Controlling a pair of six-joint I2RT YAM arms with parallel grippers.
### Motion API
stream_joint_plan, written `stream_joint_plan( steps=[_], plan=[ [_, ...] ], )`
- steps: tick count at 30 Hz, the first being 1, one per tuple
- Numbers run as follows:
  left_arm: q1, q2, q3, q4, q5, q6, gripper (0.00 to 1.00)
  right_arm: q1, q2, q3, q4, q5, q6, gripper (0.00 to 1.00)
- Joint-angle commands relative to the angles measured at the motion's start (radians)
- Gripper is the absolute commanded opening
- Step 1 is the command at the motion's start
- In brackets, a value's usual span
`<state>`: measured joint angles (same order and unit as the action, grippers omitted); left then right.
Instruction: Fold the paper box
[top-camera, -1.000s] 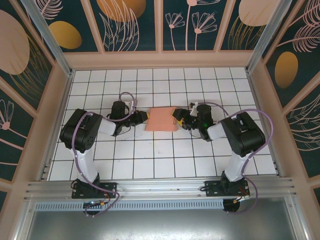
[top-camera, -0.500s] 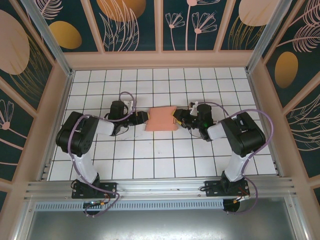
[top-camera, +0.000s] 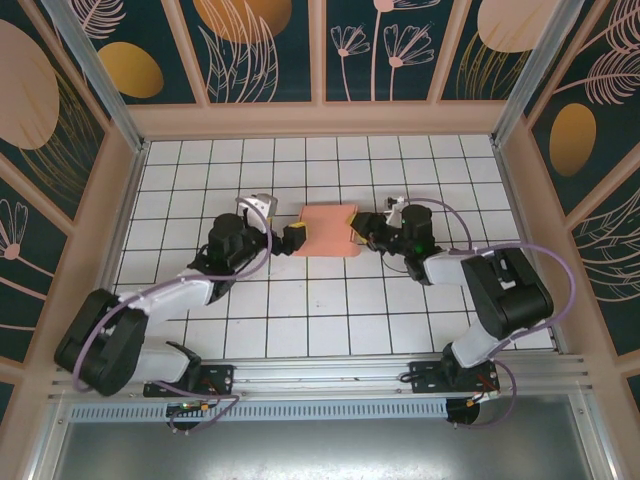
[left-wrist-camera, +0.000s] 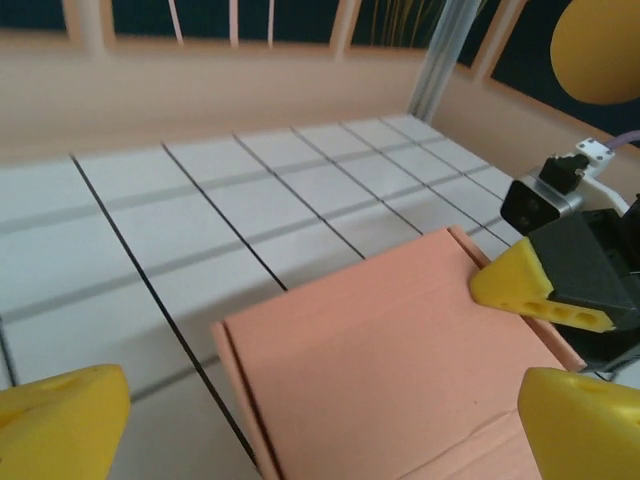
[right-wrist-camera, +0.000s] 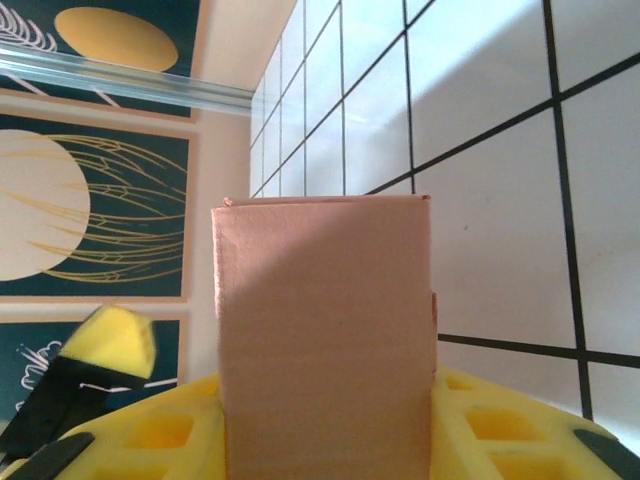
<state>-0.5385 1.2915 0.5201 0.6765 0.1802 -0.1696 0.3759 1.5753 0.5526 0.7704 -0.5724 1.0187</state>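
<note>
Since a second earlier, the left arm has been raised and stretched forward, and the left gripper (top-camera: 297, 238) has been released from a near-closed pinch to its full spread. It is now moving just beside the left end of the paper box (top-camera: 328, 230), with nothing grasped. The box has been nudged only slightly and is held up off the tiled table (top-camera: 300, 320) by the right gripper, between the two grippers in the middle of the work area.

The right gripper (top-camera: 358, 232) is clenched on the box's right end. In the right wrist view the card is seen sandwiched between the yellow pads (right-wrist-camera: 480, 430), though how firmly it is pressed cannot be made out from that angle.

The box is judged to be very light and thin, stiff only along its creases and easily dented or bowed elsewhere. Its smooth card surface is likely to slide on the tiles if it is pushed from one side alone, so it should be braced from the opposite end. Hold is best taken at an edge or flap near a crease, with a shallow, gentle pinch. Broad panels should be left unsqueezed so that stray folds are not set into the card.
</note>
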Motion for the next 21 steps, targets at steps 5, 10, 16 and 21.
stream_joint_plan(
  steps=[5, 10, 16, 21],
  plan=[
    [-0.200, -0.194, -0.063, 0.028, -0.384, 0.595, 0.99, -0.023, -0.187, -0.011, -0.127, 0.022, -0.047, 0.39],
    [-0.304, -0.249, -0.070, 0.045, -0.550, 0.748, 0.99, -0.031, -0.297, -0.005, -0.191, 0.012, -0.040, 0.39],
    [-0.321, -0.191, -0.070, 0.073, -0.550, 0.765, 0.99, -0.034, -0.375, -0.006, -0.171, -0.026, 0.012, 0.39],
    [-0.371, -0.148, -0.124, 0.238, -0.571, 1.003, 0.99, -0.039, -0.428, -0.002, -0.185, -0.032, 0.033, 0.39]
  ],
)
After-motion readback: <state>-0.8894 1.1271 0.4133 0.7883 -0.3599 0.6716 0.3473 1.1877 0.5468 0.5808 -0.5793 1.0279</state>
